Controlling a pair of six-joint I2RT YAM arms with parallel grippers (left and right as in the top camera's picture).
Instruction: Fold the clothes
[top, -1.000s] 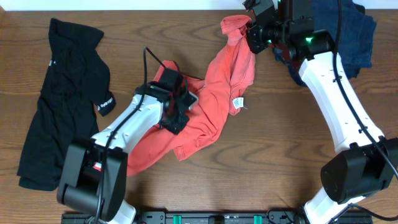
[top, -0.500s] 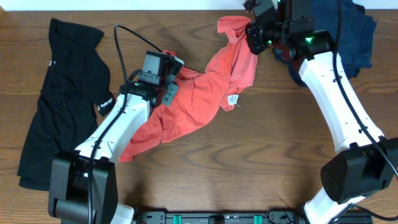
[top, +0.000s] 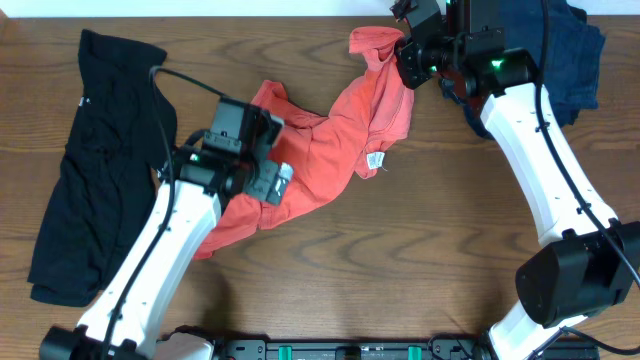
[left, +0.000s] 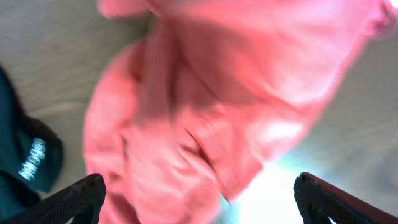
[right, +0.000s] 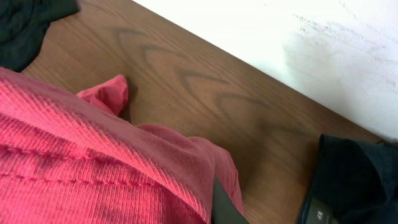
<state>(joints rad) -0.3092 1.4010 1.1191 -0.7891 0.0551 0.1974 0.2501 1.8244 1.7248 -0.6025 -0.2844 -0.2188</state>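
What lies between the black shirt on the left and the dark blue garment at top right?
The crumpled red knit shirt, as the overhead view shows.

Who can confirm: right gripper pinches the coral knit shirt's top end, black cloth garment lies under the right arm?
No: the black cloth garment lies beside the left arm, per overhead view. The right gripper does pinch the top end of the coral knit shirt.
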